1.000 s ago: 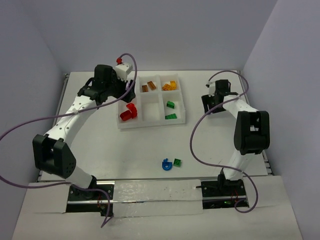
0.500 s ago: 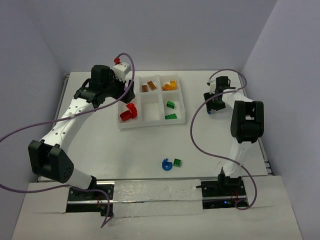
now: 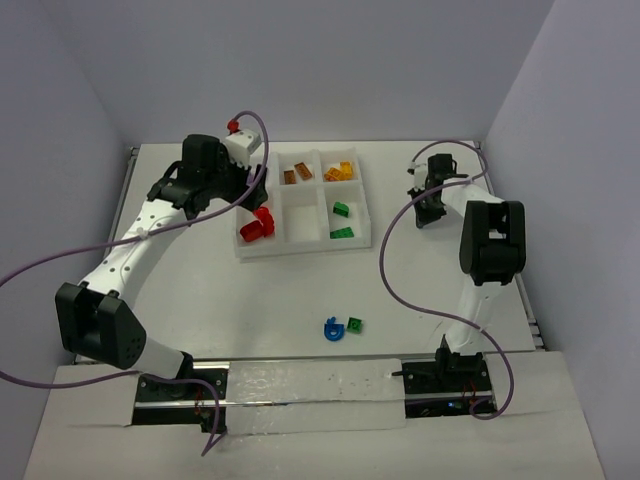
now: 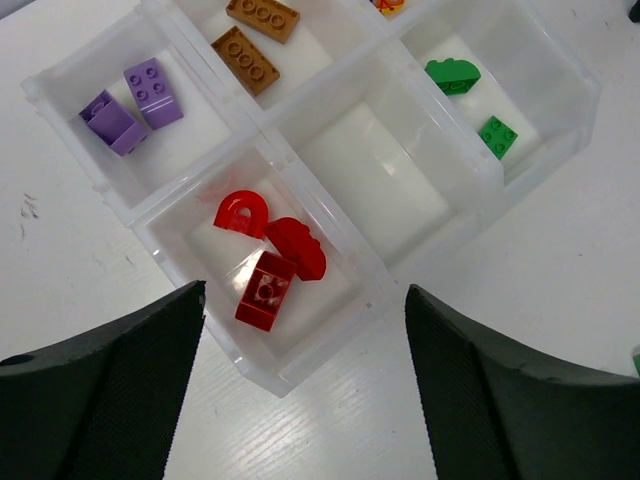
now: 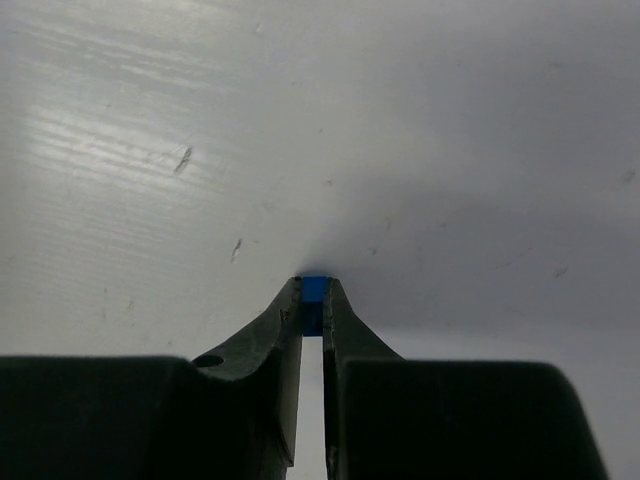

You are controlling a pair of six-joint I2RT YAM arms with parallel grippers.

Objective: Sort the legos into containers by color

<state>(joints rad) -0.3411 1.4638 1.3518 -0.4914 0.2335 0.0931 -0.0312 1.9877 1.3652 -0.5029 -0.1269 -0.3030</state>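
A tiny blue brick [image 5: 314, 290] is pinched tight between the thin black tips of the right claw [image 5: 313, 300]. It is low over the white, scratchy table [image 5: 150, 150], on the right side, well apart from the tray [image 4: 440, 235]. The tray has six square boxes with smooth, shiny walls. Red pieces [image 4: 264, 290], one of them arched and one rounded, lie in the near left box. The left claw [image 4: 302, 295] hangs spread wide above them, holding nothing. A curly blue piece [image 3: 333, 328] and a square green piece [image 3: 355, 324] sit near the arms.
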